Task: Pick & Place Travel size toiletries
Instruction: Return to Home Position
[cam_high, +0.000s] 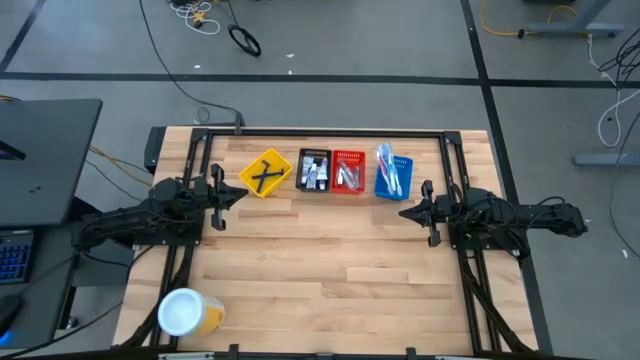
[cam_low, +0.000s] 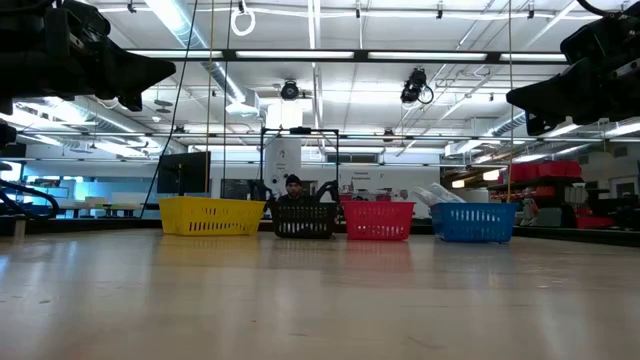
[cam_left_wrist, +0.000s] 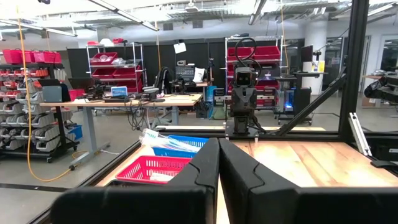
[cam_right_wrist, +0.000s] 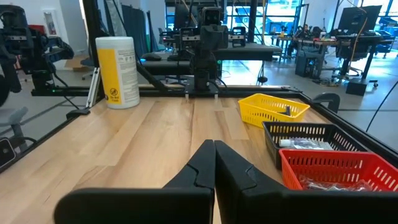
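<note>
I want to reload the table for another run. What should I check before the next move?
1. The left pincer is shut, holds nothing and sits at the table's left side: ok.
2. The right pincer is shut, holds nothing and sits at the right side: ok.
3. The toiletries lie in baskets, and none show loose on the table: ok.
4. The yellow basket, black basket, red basket and blue basket stand upright in one row: ok.
5. The jar stands upright, apart from both arms: ok.
6. Every item is in its right basket: cannot tell.
</note>
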